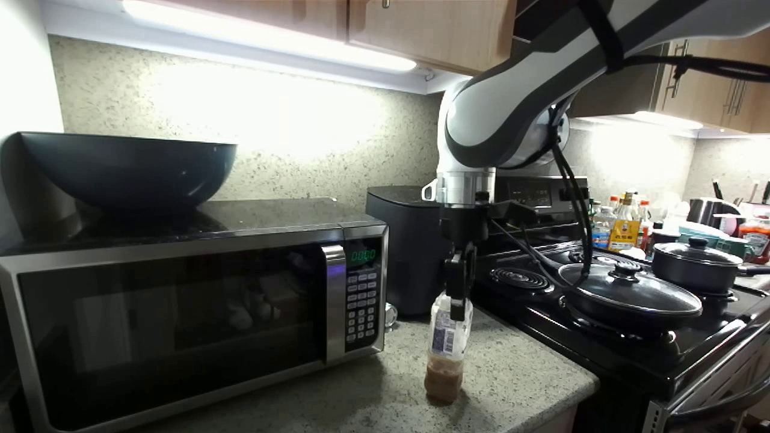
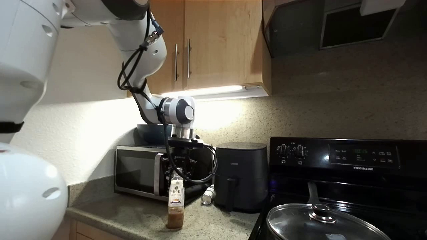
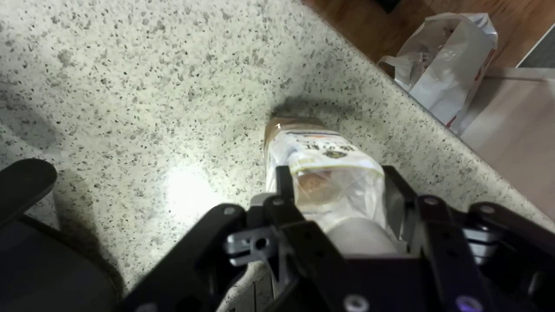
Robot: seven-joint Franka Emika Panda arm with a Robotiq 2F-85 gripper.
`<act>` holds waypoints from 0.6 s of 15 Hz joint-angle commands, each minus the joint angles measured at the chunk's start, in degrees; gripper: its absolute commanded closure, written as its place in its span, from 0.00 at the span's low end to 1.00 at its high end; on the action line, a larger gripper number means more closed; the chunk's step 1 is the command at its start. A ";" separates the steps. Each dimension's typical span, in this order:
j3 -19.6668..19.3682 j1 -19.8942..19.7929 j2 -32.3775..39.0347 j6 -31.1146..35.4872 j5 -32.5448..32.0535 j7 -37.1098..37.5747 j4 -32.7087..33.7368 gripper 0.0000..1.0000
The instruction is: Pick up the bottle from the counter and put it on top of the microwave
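Bottle (image 2: 176,200) clasped in the gripper (image 3: 338,182), in front of the microwave (image 1: 180,325) and toward the end bearing its button panel (image 1: 361,310). Black fingers (image 3: 284,184) lie against opposite sides of the upper part of the bottle, with the arm (image 1: 511,114) reaching down from above. The bottle, clear and pale-labelled, contains brown liquid in its lower portion and is nearly upright, leaning slightly in an exterior view; whether its base touches the counter (image 1: 511,385) cannot be told. The microwave rests on this same speckled surface, green digits lit on its display (image 1: 363,255). On top of the microwave, at the end away from the panel, sits a dark bowl (image 1: 132,171). Next to the panel end of the microwave stands a dark boxy appliance (image 2: 240,176); between the two, a small container (image 2: 207,195) lies on its side. Farther from the microwave, beyond the appliance, the black stove (image 1: 589,352) carries a lidded pan (image 1: 631,294) and a lidded pot (image 1: 695,267).
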 commanded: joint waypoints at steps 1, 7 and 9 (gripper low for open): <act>1.43 1.79 -7.18 1.76 0.40 10.27 -3.95 0.74; 2.90 4.37 -9.13 0.47 -0.02 17.90 -2.02 0.49; 2.85 4.38 -8.93 0.42 -0.01 17.89 -2.02 0.49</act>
